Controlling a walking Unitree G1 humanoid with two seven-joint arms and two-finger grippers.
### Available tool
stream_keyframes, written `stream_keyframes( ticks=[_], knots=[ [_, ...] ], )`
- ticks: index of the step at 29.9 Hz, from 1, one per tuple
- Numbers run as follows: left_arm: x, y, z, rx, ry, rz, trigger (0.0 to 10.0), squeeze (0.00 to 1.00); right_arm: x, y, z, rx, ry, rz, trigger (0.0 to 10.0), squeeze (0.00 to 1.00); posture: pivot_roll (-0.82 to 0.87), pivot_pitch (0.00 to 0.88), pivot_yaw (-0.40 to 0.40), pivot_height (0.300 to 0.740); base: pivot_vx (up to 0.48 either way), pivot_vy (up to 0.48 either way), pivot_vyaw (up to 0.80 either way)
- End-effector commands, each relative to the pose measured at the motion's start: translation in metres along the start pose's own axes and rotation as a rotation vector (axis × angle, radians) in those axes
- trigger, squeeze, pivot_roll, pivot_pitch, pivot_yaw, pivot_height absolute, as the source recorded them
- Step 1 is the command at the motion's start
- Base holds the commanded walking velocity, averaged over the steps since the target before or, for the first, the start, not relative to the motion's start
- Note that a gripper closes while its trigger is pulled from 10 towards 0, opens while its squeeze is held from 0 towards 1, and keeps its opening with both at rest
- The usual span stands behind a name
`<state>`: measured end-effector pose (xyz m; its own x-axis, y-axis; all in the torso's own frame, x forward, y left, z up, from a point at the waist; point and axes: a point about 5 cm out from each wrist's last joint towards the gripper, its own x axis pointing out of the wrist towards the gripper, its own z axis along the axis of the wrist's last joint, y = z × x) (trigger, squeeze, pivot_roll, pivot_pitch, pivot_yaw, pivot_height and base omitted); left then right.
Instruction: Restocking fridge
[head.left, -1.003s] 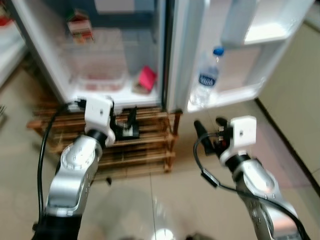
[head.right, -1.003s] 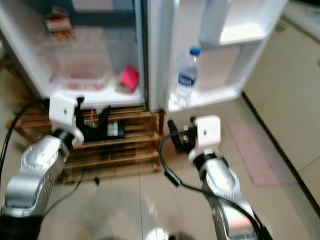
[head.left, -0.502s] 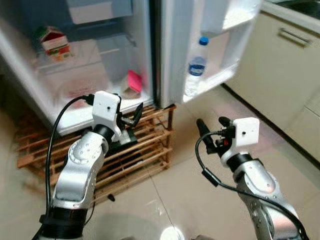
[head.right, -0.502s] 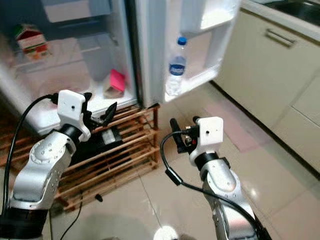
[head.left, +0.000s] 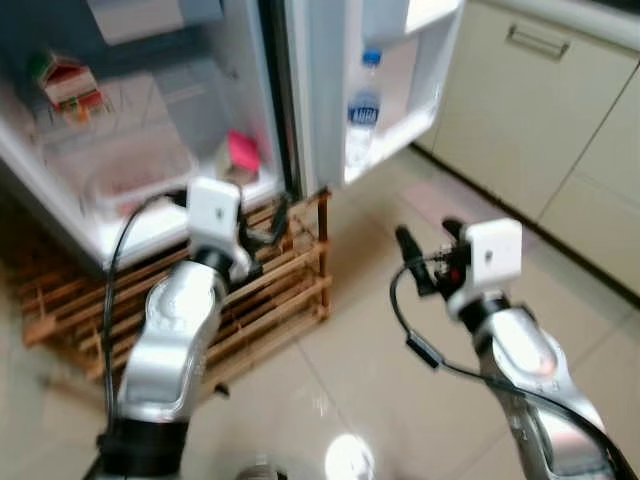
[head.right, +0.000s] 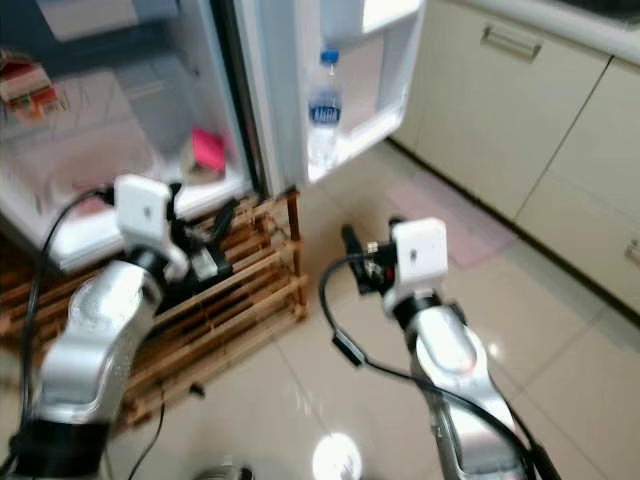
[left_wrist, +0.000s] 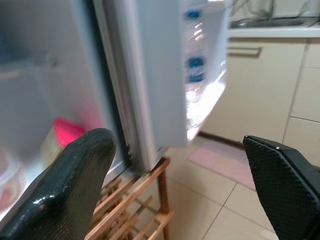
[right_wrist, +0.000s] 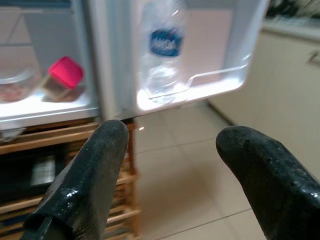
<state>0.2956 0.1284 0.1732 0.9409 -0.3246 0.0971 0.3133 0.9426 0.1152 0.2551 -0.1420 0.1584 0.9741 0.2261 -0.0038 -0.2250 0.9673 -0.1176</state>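
The fridge (head.left: 150, 150) stands open ahead and to the robot's left, its door (head.left: 330, 110) swung out toward the middle of the scene. One water bottle (head.left: 363, 110) stands upright in the door's lower bin, long axis vertical. Inside, on the bottom shelf, there's a small pink-topped container (head.left: 238, 158) near the door hinge, a clear tub (head.left: 120, 170) beside it, and a carton (head.left: 62, 82) on a higher shelf.

Both arms are raised and empty-handed. The left gripper (head.left: 265, 225) hangs in front of the fridge's lower edge, fingers spread wide with nothing between them; its wrist view looks past the door edge. The right gripper (head.left: 425, 255) hovers over the tiled floor (head.left: 380, 370), fingers also parted wide and bare, with the bottle and door bin straight ahead of it in its wrist view.

Below the fridge sits a slatted wooden rack (head.left: 270, 290); cream cabinets (head.left: 540, 120) run along the right. So the door bin lies forward of the right gripper, the shelves nearer the left one.
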Motion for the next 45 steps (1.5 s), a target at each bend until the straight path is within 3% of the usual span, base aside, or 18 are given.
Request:
stream_keyframes(
  ticks=[1, 12, 29, 37, 45],
  knots=[
    [-0.001, 0.008, 0.000, 0.039, 0.005, 0.026, 10.0, 0.00, 0.002, 0.005, 0.002, -0.014, -0.008, 0.022, 10.0, 0.00, 0.00, 0.061, 0.045, 0.740, 0.000, 0.000, 0.00],
    [0.007, 0.007, 0.005, 0.003, -0.014, 0.018, 10.0, 0.00, 0.010, 0.015, 0.005, -0.036, -0.020, 0.064, 10.0, 0.00, 0.01, 0.060, 0.049, 0.740, 0.397, 0.000, 0.69],
    [0.010, 0.005, 0.004, -0.012, -0.012, -0.012, 10.0, 0.00, 0.006, 0.013, 0.002, 0.028, -0.011, 0.073, 10.0, 0.00, 0.01, 0.056, 0.038, 0.740, 0.409, 0.000, 0.00],
    [-0.002, -0.005, -0.003, -0.055, 0.011, -0.123, 10.0, 0.00, -0.024, 0.010, 0.007, 0.019, -0.017, 0.081, 10.0, 0.00, 0.00, 0.055, 0.032, 0.740, 0.275, 0.000, -0.60],
    [-0.016, 0.009, -0.014, -0.052, 0.045, -0.129, 10.0, 0.00, -0.045, 0.010, 0.010, 0.026, 0.004, 0.098, 10.0, 0.00, -0.01, 0.047, 0.032, 0.740, 0.000, 0.000, 0.00]
  ],
)
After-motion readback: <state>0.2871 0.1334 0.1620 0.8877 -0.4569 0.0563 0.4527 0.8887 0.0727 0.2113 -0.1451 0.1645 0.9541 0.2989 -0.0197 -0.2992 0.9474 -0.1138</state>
